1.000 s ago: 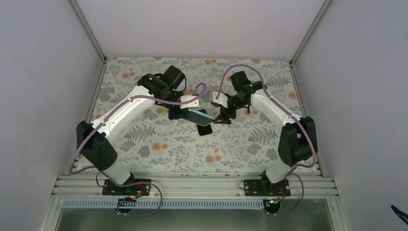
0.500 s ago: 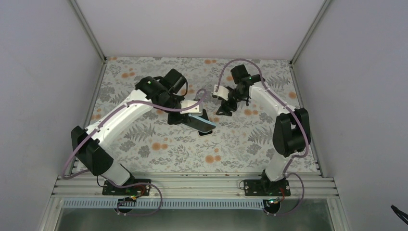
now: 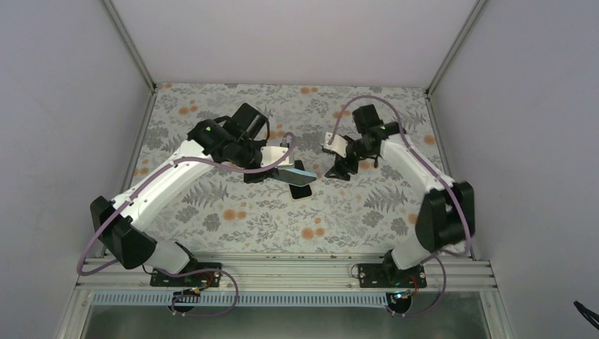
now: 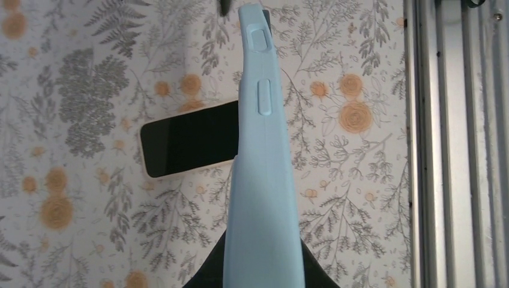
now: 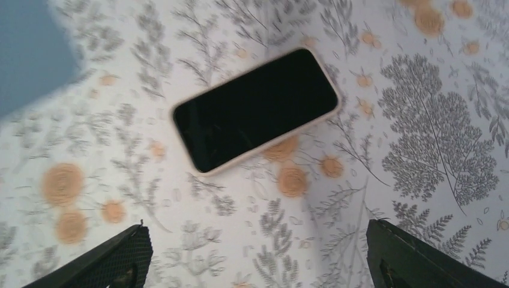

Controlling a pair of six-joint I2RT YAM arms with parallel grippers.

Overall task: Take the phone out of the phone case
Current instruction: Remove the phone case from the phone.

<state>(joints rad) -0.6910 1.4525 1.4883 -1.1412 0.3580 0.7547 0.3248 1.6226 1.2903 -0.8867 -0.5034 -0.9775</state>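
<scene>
The phone [image 3: 301, 189] lies flat, screen up, on the floral table, out of its case; it also shows in the left wrist view [image 4: 189, 146] and the right wrist view [image 5: 256, 108]. My left gripper [image 3: 281, 171] is shut on the light blue phone case [image 4: 263, 174], holding it edge-on above the phone; the case also shows in the top view [image 3: 301, 174]. My right gripper [image 3: 337, 171] is open and empty, to the right of the phone, its fingertips [image 5: 114, 261] spread wide above the table.
The floral tablecloth [image 3: 233, 219] covers the table. White walls stand at the back and both sides. An aluminium rail [image 3: 282, 272] runs along the near edge and also shows in the left wrist view [image 4: 456, 144].
My right gripper drew back from the case and now hovers open to the right. My left gripper rose slightly with the case. The phone stays on the table.
</scene>
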